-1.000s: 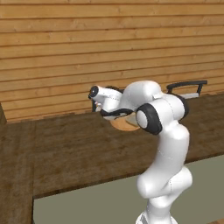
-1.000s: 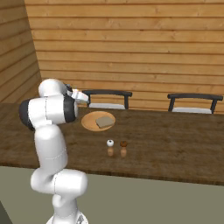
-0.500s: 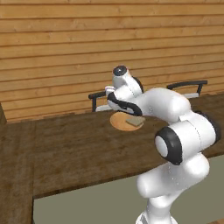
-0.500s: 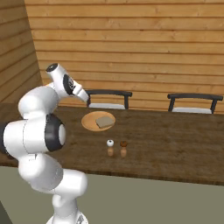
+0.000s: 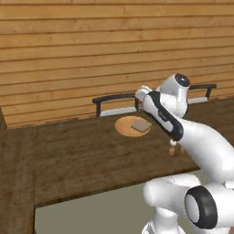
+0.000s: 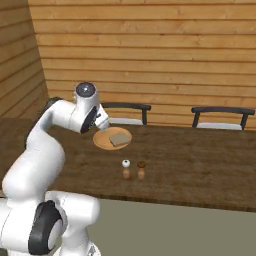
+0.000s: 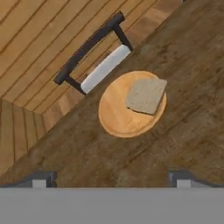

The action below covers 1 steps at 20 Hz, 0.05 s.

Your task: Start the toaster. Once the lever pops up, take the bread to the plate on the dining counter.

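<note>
Bread (image 5: 141, 124) is seen in the left base view lying on the plate (image 5: 125, 129), on the desk (image 5: 82, 155). From the right, two shakers (image 6: 133, 169) stand nearer. By hand view, the gripper (image 7: 111, 178) is spread wide, empty; the slice is judged light, stiff, crumbly, best pinched across opposite edges.

Bread (image 7: 146, 95) lay on the plate (image 7: 116, 116) toward one edge, plate sat on the dining counter (image 6: 200, 165), chair (image 6: 125, 113) behind it, two shakers (image 6: 133, 169) in front.
</note>
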Tool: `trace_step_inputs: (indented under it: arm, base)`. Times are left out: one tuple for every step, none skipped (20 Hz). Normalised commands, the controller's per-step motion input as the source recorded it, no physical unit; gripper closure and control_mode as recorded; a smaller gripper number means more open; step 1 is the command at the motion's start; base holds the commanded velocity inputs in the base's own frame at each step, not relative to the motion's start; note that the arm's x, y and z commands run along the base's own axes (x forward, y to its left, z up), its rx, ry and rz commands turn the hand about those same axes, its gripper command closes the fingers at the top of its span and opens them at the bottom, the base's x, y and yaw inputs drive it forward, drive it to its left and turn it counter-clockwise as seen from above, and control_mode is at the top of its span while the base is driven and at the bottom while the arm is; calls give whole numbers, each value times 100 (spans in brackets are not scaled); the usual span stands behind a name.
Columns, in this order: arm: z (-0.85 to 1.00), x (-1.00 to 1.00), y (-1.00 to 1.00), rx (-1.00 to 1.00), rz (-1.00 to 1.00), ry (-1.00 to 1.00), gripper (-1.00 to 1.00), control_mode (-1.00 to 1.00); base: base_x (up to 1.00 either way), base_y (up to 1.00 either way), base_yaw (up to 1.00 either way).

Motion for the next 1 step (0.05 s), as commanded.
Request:
trace_step_inputs:
  arm:
    - [13, -100, -14, 14, 0, -4, -100, -100]
  base:
    - [0, 0, 0]
